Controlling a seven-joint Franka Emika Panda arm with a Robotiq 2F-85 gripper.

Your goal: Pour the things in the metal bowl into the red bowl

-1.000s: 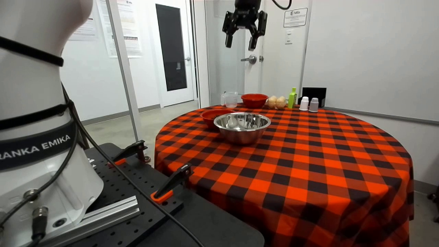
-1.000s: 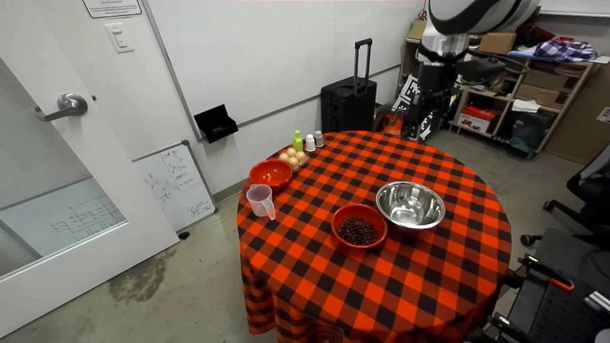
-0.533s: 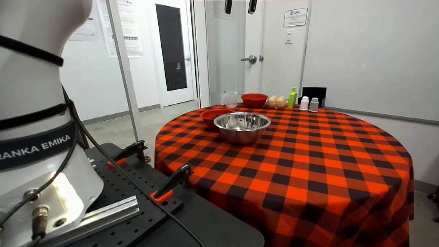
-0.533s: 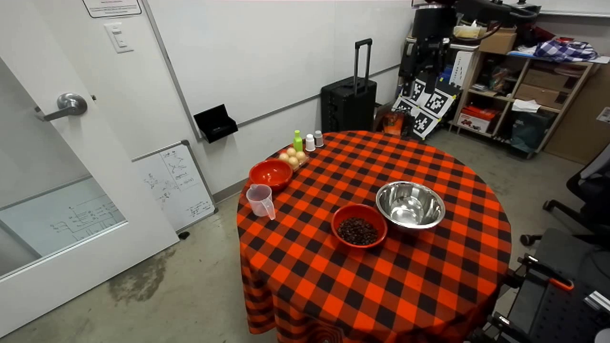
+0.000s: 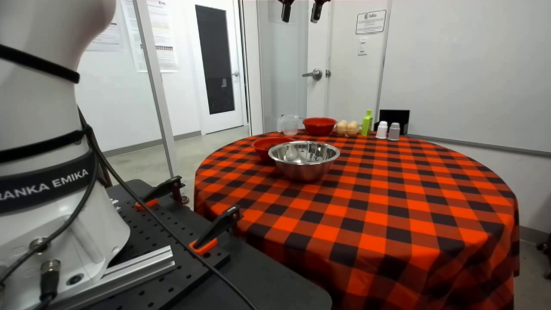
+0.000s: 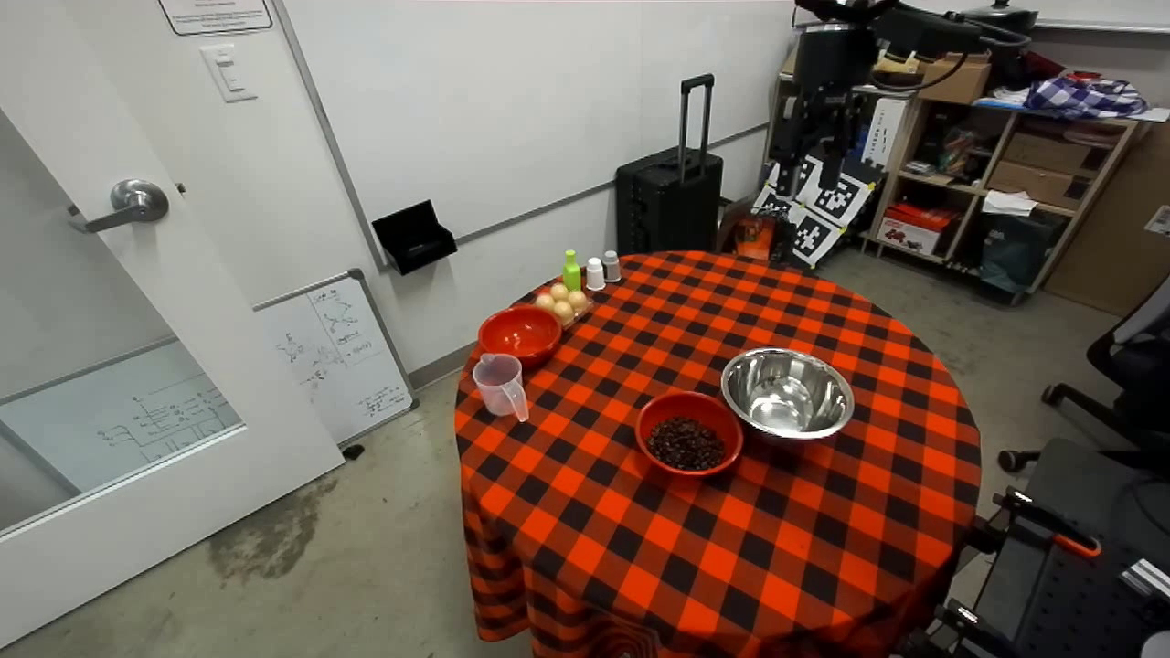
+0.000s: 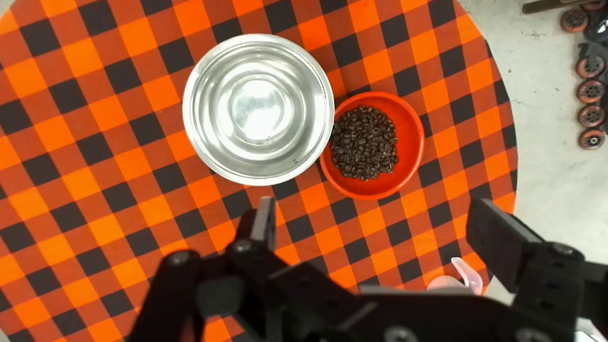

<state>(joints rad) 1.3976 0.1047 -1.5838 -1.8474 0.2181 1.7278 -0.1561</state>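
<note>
1. Wrist view: coffee beans (image 7: 363,142) lie heaped in the red bowl (image 7: 409,135), gathered toward the side nearest the stainless steel bowl (image 7: 259,111), whose inside shows almost wholly bare metal.
2. Both bowls sit upright on the checked tablecloth (image 6: 823,530), side by side. Seen from above, the steel rim overlaps the red one; whether they actually touch, I cannot tell.
3. The Robotiq gripper (image 5: 300,18) hangs high over the scene in both exterior views, well apart from either bowl. Its jaws stand spread wide, with nothing held between them.
4. Step in hand, as I judge it: the very end. The beans are where the task wants them and the stainless steel bowl stands free, so the pour looks done and only the withdrawal is left.
5. The next move should ask little: draw up and away from the bowls, or simply stop, with no grasp to make.
6. One check is worthwhile. A few dark specks (image 7: 295,161) mark the steel wall, too small to identify. Were they stray beans, a grip on that rim and a tilt toward the red bowl would be needed.
7. The second red bowl (image 6: 519,334), beside the measuring jug (image 6: 498,393), seems to play no part.
</note>
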